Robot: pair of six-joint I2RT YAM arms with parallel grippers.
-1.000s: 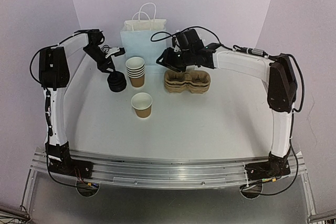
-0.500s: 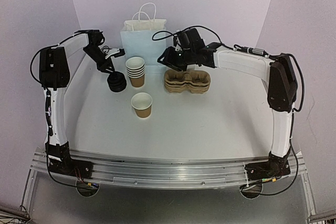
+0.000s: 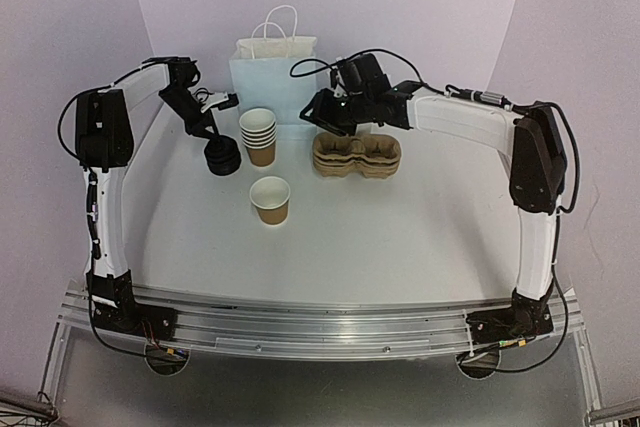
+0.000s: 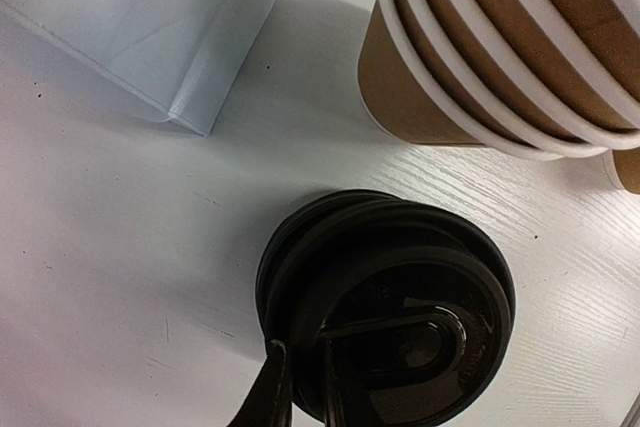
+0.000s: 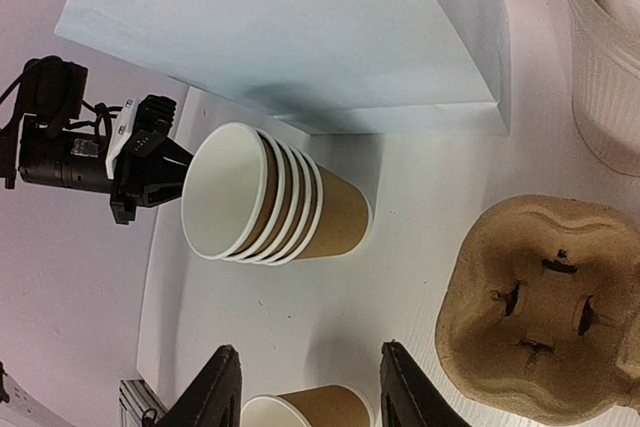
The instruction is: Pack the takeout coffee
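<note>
L hand (image 4: 302, 379) clenched on lid stack (image 4: 400, 307) rim; nested lids cld lift together or slip. R hand (image 5: 305, 397) released, empty.

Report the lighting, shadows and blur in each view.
Top external: even, soft light, sharp, only faint shadows under the single cup. Left wrist: the lid stack is nearly black, glinting at the rim; the left fingertips blur. Right wrist: the paper bag shades the table toward the stacked cups.
</note>
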